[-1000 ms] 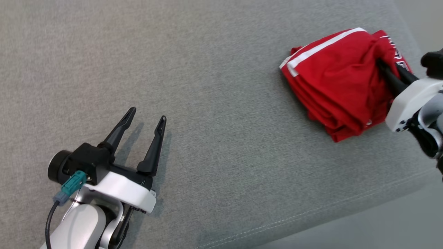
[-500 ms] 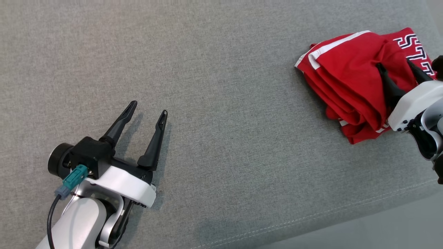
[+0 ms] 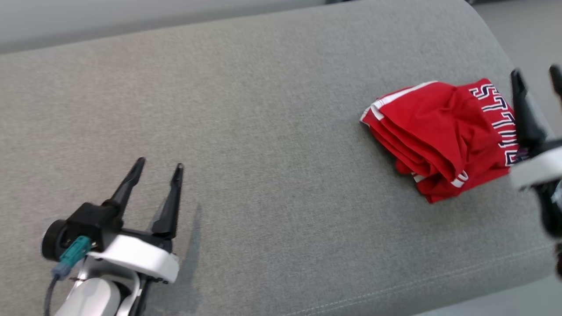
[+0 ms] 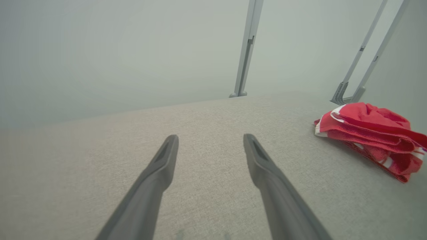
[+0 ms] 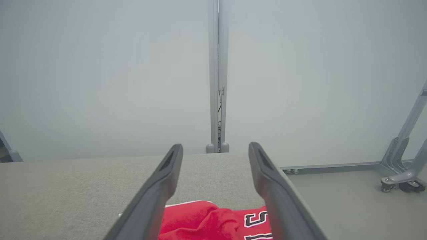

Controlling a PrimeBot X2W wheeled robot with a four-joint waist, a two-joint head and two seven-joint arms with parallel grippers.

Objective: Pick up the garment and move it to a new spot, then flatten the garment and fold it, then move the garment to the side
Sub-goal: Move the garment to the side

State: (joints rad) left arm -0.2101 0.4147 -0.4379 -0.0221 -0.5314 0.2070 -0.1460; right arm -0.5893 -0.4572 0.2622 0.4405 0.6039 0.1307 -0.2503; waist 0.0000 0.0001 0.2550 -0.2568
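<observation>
The garment [image 3: 439,131] is red with white stripes and dark lettering, lying folded in a loose bundle near the right end of the grey cushioned surface [image 3: 281,131]. My right gripper [image 3: 534,71] stands open just right of the bundle, with nothing between its fingers. In the right wrist view the garment [image 5: 206,223] lies below and between the open right gripper [image 5: 215,146]. Far to the left, my left gripper [image 3: 159,163] is open and empty over bare fabric. From the left wrist view, the open left gripper [image 4: 210,137] points across the surface, with the garment [image 4: 370,133] off to the right.
The surface's rounded right edge [image 3: 505,39] runs close beside the garment, with grey floor [image 5: 350,200] beyond it. Grey metal posts [image 4: 247,50] and a wheeled stand base [image 5: 400,176] rise behind the far edge. The front seam [image 3: 395,285] marks the near edge.
My right gripper has opened, let go of the garment and drawn back off it; the bundle stays on the surface. The head camera has tilted, shifting the whole picture.
</observation>
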